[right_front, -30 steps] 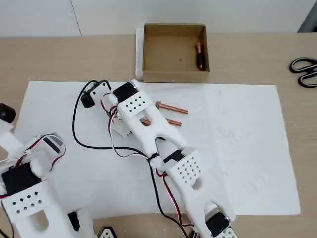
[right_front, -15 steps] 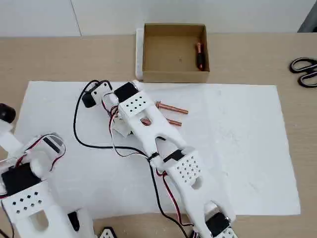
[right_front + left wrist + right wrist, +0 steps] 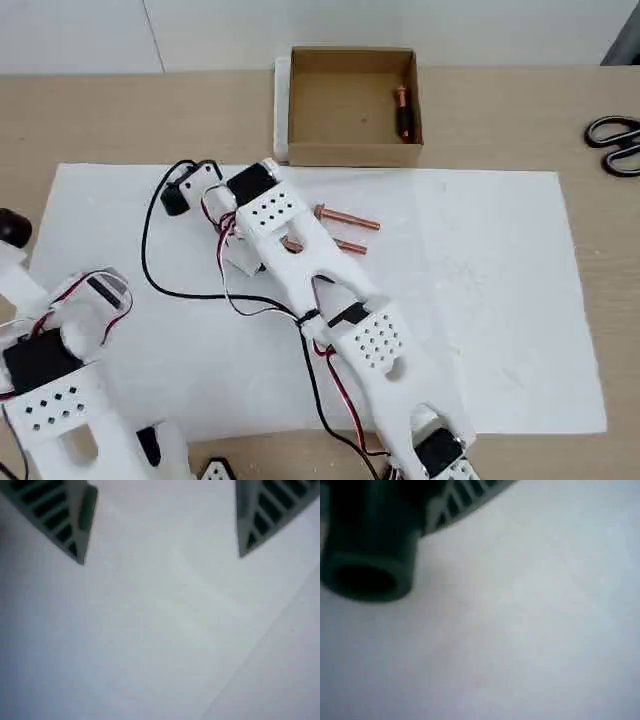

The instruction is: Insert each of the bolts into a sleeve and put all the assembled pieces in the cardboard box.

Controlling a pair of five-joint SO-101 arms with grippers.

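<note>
One careless sweep could scatter everything.
Your right gripper [image 3: 415, 517] is clamped on the black sleeve [image 3: 367, 565] just above the paper [image 3: 545, 630]; your left gripper [image 3: 161, 557] hangs wide apart, empty. Two bolts [image 3: 348, 218] lie just beside the right arm [image 3: 300, 250]: swing sideways and you may roll them away.

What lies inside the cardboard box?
Inside the cardboard box, one bolt in a dark sleeve lies along one side wall. The floor just behind its near wall is hidden.
</note>
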